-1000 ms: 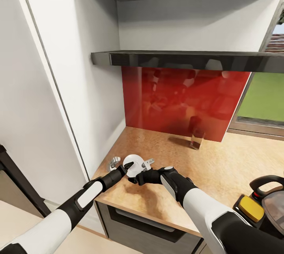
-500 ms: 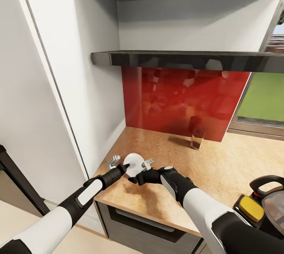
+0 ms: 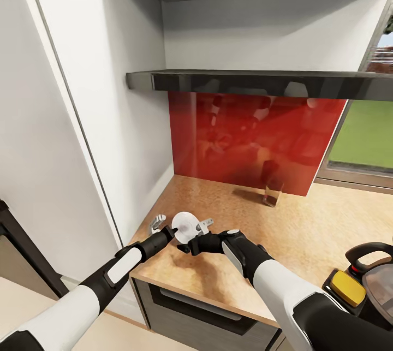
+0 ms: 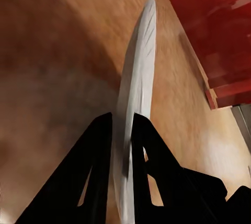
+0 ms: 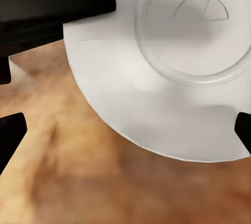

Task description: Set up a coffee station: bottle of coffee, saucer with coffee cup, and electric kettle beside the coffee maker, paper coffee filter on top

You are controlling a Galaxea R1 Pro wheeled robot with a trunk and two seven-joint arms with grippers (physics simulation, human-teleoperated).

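Note:
The white saucer point(image 3: 185, 224) hangs tilted on edge just above the front left of the countertop point(image 3: 284, 231). My left gripper point(image 3: 174, 232) is shut on its rim; in the left wrist view the saucer point(image 4: 137, 72) stands edge-on between the two black fingers point(image 4: 99, 151). My right gripper point(image 3: 188, 243) is open right beside the saucer, and its view faces the saucer's underside point(image 5: 167, 78) with the fingertips point(image 5: 11, 130) spread wide. The bottle of coffee point(image 3: 271, 186) stands by the red backsplash. The electric kettle point(image 3: 374, 272) sits at the right edge.
A dark shelf point(image 3: 262, 81) runs above the counter, with a white wall panel point(image 3: 82, 122) on the left. A yellow block point(image 3: 346, 287) sits by the kettle. Small silver parts point(image 3: 158, 224) show beside the saucer. A window point(image 3: 365, 132) opens at the right.
Almost nothing has moved. The saucer sits a touch higher and farther back in the left gripper, and the right gripper has stayed where it was.

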